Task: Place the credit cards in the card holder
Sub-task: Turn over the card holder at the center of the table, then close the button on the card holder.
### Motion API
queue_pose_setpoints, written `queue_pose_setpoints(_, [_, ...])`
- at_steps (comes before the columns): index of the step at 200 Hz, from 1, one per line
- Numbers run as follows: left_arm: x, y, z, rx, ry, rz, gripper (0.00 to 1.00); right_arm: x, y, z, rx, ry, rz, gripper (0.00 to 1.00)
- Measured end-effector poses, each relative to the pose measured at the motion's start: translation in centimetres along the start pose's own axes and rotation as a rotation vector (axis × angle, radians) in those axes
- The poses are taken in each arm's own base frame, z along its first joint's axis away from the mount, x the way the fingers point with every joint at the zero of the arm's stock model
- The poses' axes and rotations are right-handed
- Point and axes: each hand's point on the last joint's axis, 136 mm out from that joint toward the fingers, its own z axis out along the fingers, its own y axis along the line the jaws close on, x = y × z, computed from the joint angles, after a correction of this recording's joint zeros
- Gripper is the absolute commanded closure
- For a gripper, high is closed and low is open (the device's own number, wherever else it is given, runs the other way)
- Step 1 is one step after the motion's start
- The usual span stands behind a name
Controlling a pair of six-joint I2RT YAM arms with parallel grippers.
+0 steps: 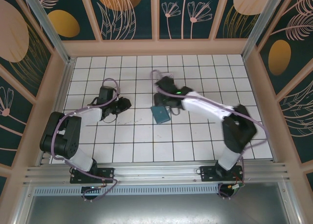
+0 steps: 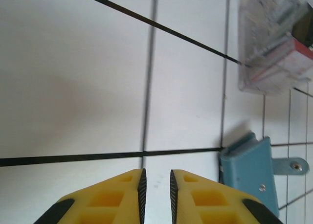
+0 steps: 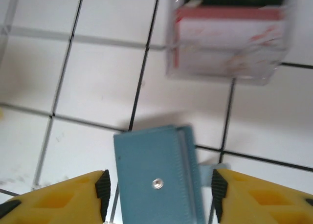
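Top external: card holder [image 1: 160, 114] is lying flat and closed on the tiled bench [image 1: 195, 141], mid-field between the arms. Right gripper [image 1: 164, 105] is reaching in over its far edge; left gripper [image 1: 124, 105] is moving low to the holder's left, well apart from it.

Left wrist: left gripper [image 2: 156, 194] is showing fingers [image 2: 142, 187] nearly clenched with a thin gap, gripping nothing and pointing at bare tile. Card holder [image 2: 249, 170] is off to the right, tab facing away. Clear tray [image 2: 274, 43] beyond it is carrying the credit cards [image 2: 293, 53], red edges showing. Left gripper is still moving, its fingers closing.

Right wrist: right gripper [image 3: 160, 194] is hanging with fingers [image 3: 102, 187] released wide, one on each side of the card holder [image 3: 156, 180], not touching as far as I can tell. Snap stud is facing up, so it's closed. Clear tray [image 3: 227, 38] with the credit cards [image 3: 230, 33] is just past it. Looks like it's lining up to grab or open the holder first, since no cards are out of the tray.
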Motion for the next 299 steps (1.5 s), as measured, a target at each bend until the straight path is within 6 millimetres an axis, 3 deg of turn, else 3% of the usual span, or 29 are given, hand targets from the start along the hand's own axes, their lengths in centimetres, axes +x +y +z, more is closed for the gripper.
queue_pose_setpoints(13, [1.0,-1.9,0.7,0.027,0.030,0.039,0.81,-0.9,-4.0,-0.3,-0.036,-0.042,0.122,0.46])
queue_pose_setpoints(23, [1.8,-3.5,1.4,0.052,0.058,0.070,0.82,-0.5,-6.6,0.2,-0.055,-0.048,0.202,0.48])
queue_pose_setpoints(37, [2.8,-5.3,2.5,0.077,0.096,0.105,0.85,1.9,-9.4,1.8,-0.076,-0.006,0.291,0.52])
queue_pose_setpoints(57, [3.7,-6.9,4.3,0.083,0.141,0.131,0.89,5.7,-10.6,3.5,-0.140,0.077,0.382,0.60])
queue_pose_setpoints(78, [4.1,-7.7,5.7,0.067,0.167,0.149,0.92,7.4,-10.1,4.8,-0.220,0.131,0.439,0.67])
queue_pose_setpoints(113, [4.1,-8.8,7.5,0.042,0.184,0.182,0.94,7.2,-8.1,5.9,-0.335,0.146,0.444,0.67])
queue_pose_setpoints(154, [6.1,-8.4,9.5,0.014,0.240,0.195,0.95,6.9,-6.1,6.8,-0.410,0.168,0.422,0.67])
queue_pose_setpoints(190, [6.9,-9.3,10.0,0.025,0.252,0.215,0.96,7.1,-4.7,7.0,-0.454,0.189,0.402,0.67])
queue_pose_setpoints(299, [6.6,-9.5,10.4,0.023,0.247,0.212,0.99,7.5,-3.5,7.2,-0.446,0.233,0.330,0.68])
